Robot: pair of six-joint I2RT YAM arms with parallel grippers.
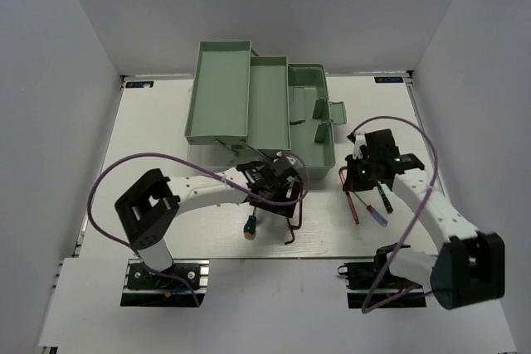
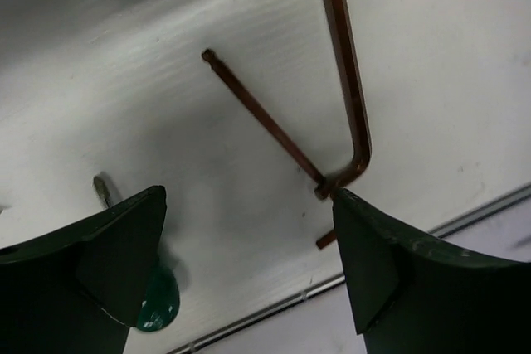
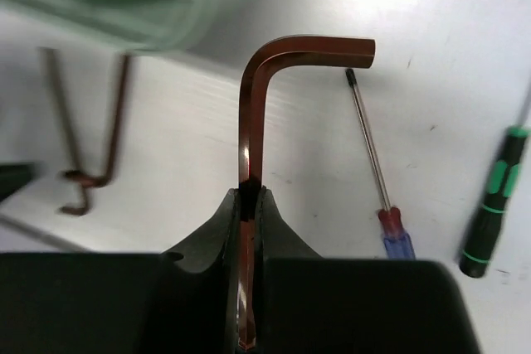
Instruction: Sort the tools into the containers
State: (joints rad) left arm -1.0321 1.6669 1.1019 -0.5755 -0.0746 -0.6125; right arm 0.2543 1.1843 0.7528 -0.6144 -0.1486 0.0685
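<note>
My right gripper [image 3: 250, 198] is shut on the long arm of a brown L-shaped hex key [image 3: 253, 105], held above the table; it shows in the top view [image 1: 363, 173] right of the toolbox. My left gripper [image 2: 249, 238] is open and empty, low over the table, with two more hex keys [image 2: 348, 80] lying crossed just beyond its right finger [image 2: 398, 271]. A green-handled screwdriver [image 1: 249, 228] lies by its left finger; its handle shows in the left wrist view [image 2: 158, 300]. The mint-green toolbox [image 1: 311, 89] with fold-out trays [image 1: 220, 93] stands at the back.
A red-and-blue precision screwdriver [image 3: 397, 234] and a green-and-black one [image 3: 489, 221] lie on the table right of the held hex key. The two loose hex keys also show in the top view [image 1: 294, 225]. White walls enclose the table; its front edge [image 2: 274, 308] is close to the left gripper.
</note>
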